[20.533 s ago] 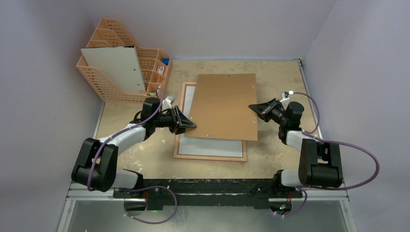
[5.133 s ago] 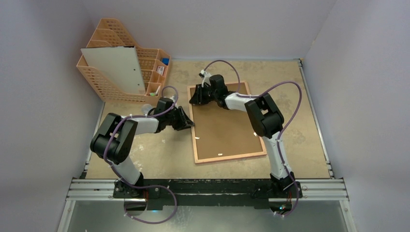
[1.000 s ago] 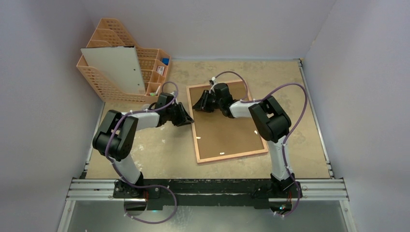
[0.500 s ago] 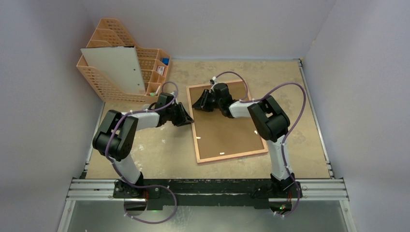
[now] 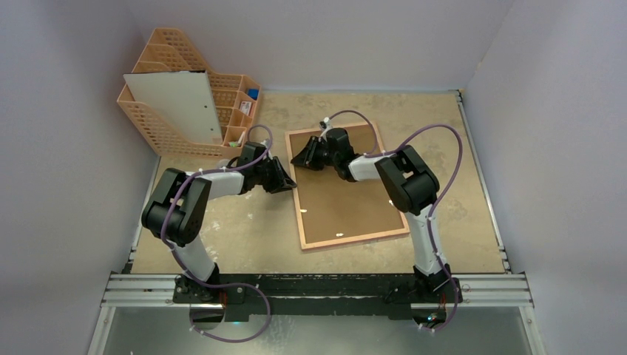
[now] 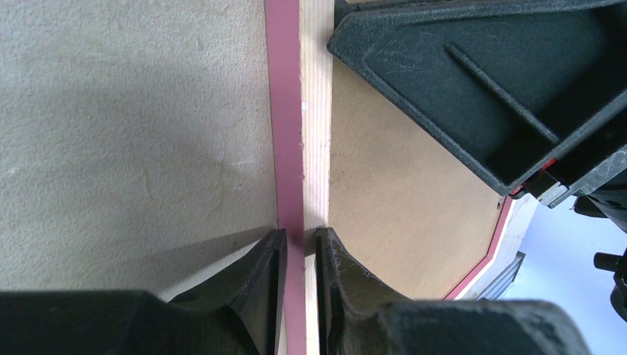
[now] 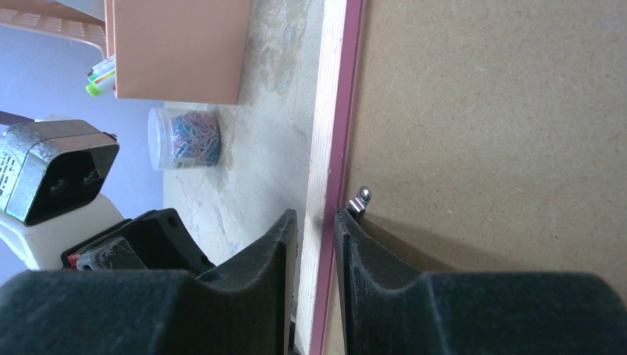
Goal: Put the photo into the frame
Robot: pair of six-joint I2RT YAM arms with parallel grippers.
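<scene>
Frame (image 5: 355,239) lies flat and back up on the table (image 5: 236,229), with the brown backing board (image 5: 344,203) seated inside its rim. Both grippers are on one long edge, the one on the left arm's side.

Left gripper (image 5: 287,183): jaws drawn in to a narrow slot, pinching the frame rim (image 6: 299,111). The outer finger (image 6: 259,281) bears on the pink side face. The inner finger (image 6: 344,281) stands at the board's edge (image 6: 399,200). Contact looks tight on both sides, though the very tips are in shadow.

Right gripper (image 5: 305,155): the same narrow closure, clamped across the rim (image 7: 334,111) further along, towards the far corner. One finger (image 7: 270,255) is on the table side. The other (image 7: 366,259) is on the board (image 7: 503,111), just beside a small metal tab (image 7: 360,198).

The two grippers face each other along the edge, near but apart. The right one's black body (image 6: 503,96) fills the upper right of the left wrist view. The left one's shell (image 7: 140,240) shows beyond the right gripper's outer finger.

Past that same finger stand a clear jar of coloured paper clips (image 7: 185,138) and the orange rack (image 5: 159,137).

Hidden: the photo shows in no view, since the board covers the whole opening. The frame's front is face down. Both wrist views cut off the frame's near end.
</scene>
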